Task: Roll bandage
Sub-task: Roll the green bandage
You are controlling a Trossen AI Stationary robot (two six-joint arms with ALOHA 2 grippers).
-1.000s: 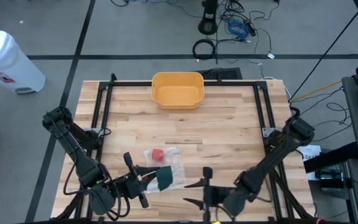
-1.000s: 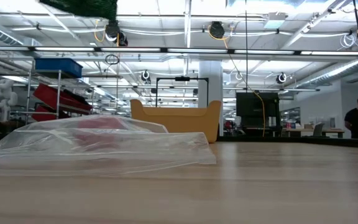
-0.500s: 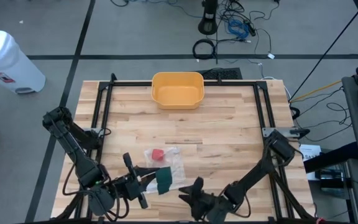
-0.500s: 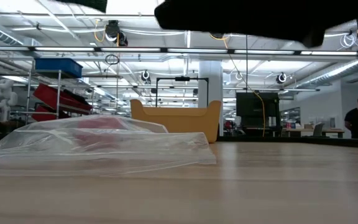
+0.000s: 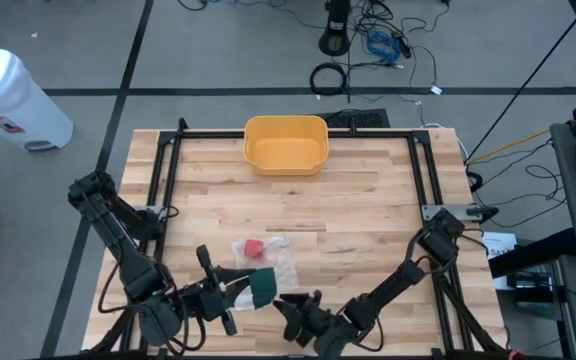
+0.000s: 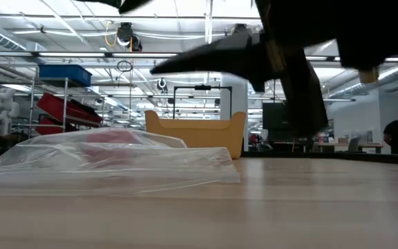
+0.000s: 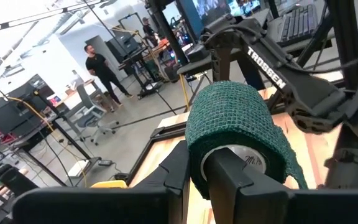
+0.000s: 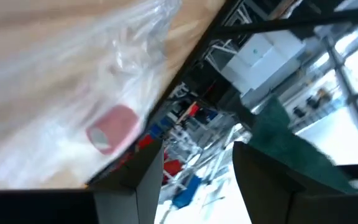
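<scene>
Left gripper [image 5: 240, 290] stayed at near table edge, fingers clamped on green bandage roll [image 5: 264, 287]. Right gripper [image 5: 293, 307] swung across from right, now just beside roll, jaws apart, empty. Likely closing in on loose end.

The high view looks straight down over the whole table [image 5: 368, 200], both arms at its near edge. The low view sits at tabletop height, facing across to the yellow bin [image 6: 195, 131] at the far edge, which the high view shares. The two wrist views sit close in, sharing the green bandage roll [image 7: 232, 127].
</scene>
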